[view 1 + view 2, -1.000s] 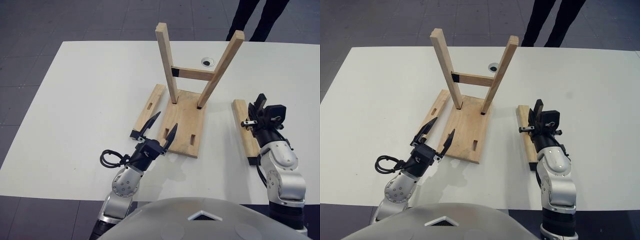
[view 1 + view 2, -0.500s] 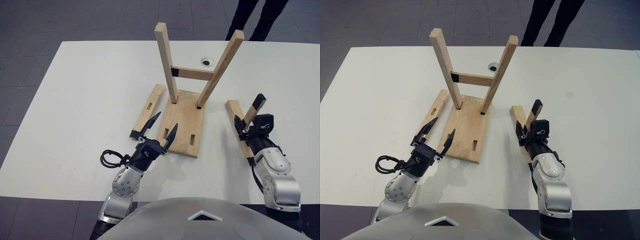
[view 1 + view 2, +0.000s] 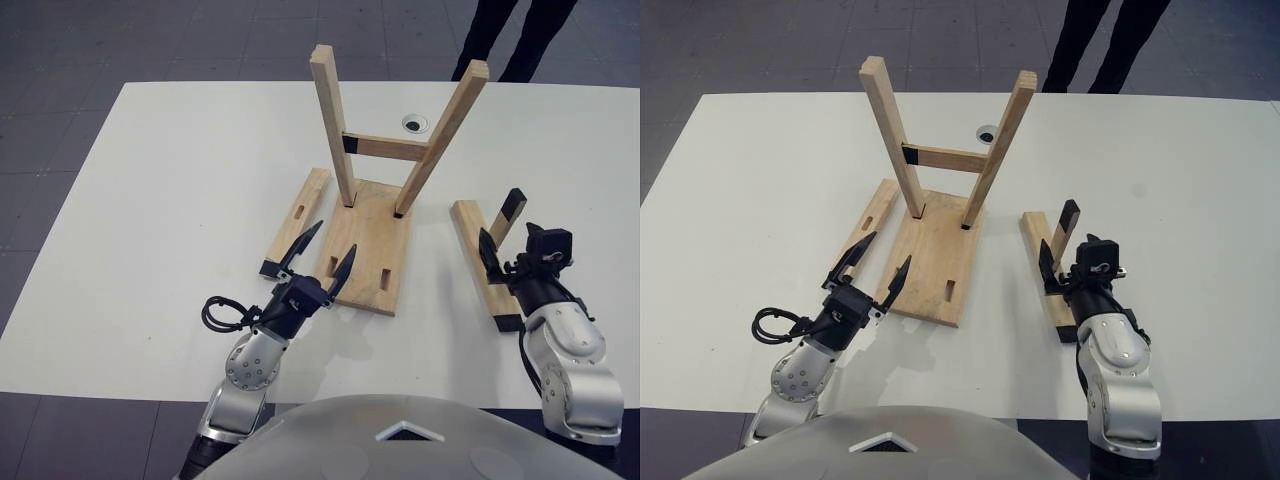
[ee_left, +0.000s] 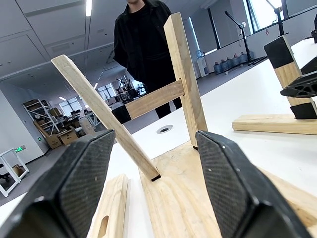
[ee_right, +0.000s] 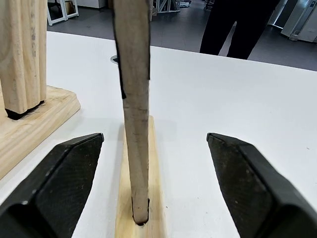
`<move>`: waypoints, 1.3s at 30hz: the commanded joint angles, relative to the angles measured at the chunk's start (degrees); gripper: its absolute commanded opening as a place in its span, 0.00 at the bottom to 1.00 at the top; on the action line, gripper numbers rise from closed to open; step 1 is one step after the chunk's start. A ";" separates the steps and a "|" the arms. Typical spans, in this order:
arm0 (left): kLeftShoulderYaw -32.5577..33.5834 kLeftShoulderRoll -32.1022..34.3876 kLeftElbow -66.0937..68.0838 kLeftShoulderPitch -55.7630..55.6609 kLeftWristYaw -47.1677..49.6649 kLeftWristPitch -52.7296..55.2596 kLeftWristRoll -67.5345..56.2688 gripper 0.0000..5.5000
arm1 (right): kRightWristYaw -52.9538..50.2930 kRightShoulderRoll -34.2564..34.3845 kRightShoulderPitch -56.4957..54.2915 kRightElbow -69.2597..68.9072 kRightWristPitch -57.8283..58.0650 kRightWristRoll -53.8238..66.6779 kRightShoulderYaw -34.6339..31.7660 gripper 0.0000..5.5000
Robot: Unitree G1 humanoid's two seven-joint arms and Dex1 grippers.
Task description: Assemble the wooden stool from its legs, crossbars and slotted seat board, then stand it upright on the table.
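The slotted seat board (image 3: 366, 250) lies flat mid-table with two legs (image 3: 334, 120) standing in it, joined by a crossbar (image 3: 385, 147). A loose leg (image 3: 298, 220) lies flat to its left. On the right another leg (image 3: 478, 255) lies flat, with a second crossbar (image 3: 509, 214) standing tilted in its slot. My right gripper (image 3: 512, 246) is open, a finger on each side of that crossbar (image 5: 134, 99) without touching it. My left gripper (image 3: 337, 237) is open just above the seat board's near left edge (image 4: 183, 208), holding nothing.
A round cable hole (image 3: 416, 123) sits in the white table (image 3: 180, 180) behind the standing legs. A black cable loop (image 3: 215, 314) hangs by my left wrist. The table's near edge runs just under both arms. Bare tabletop stretches to the far left and far right.
My right gripper tipped the crossbar up on the right leg, then opened and drew back a little. The flat leg slid slightly left. The left arm stayed put.
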 commanded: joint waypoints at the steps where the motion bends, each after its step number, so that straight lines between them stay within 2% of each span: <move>1: 0.22 0.06 0.16 -0.13 0.55 0.22 -0.29 0.55 | 1.28 -0.60 5.20 -3.93 4.22 1.45 -0.37 0.70; 8: 0.36 0.13 -0.17 0.46 0.67 0.07 -0.22 0.55 | 3.28 -1.80 10.16 -9.18 7.37 3.00 -1.78 0.70; 12: 0.46 0.15 0.37 -0.07 0.51 0.09 -0.40 0.55 | 0.66 -0.45 7.81 -14.48 0.31 1.48 -6.50 0.70; 16: 0.54 0.00 1.20 -0.59 0.64 -0.02 -0.39 0.55 | -0.66 -0.61 2.05 -20.83 -7.61 1.40 -10.32 0.60; 19: 0.50 -0.21 1.81 -1.15 0.76 -0.12 -0.30 0.55 | -0.80 -1.95 -3.13 -20.81 -7.24 2.18 -11.67 0.50; 28: 0.11 -0.56 2.01 -0.87 1.65 -0.43 0.39 0.55 | -0.17 -4.69 -27.16 -0.10 15.24 13.19 -10.43 0.21; 33: 0.08 -0.44 1.43 -0.09 1.73 -0.32 0.48 0.55 | -1.29 -4.58 -33.29 1.62 25.63 18.36 -12.48 0.04; 39: -0.22 -0.52 1.38 0.77 1.88 -0.47 0.61 0.55 | -2.86 -5.83 -36.00 -0.99 27.54 19.55 -13.97 0.02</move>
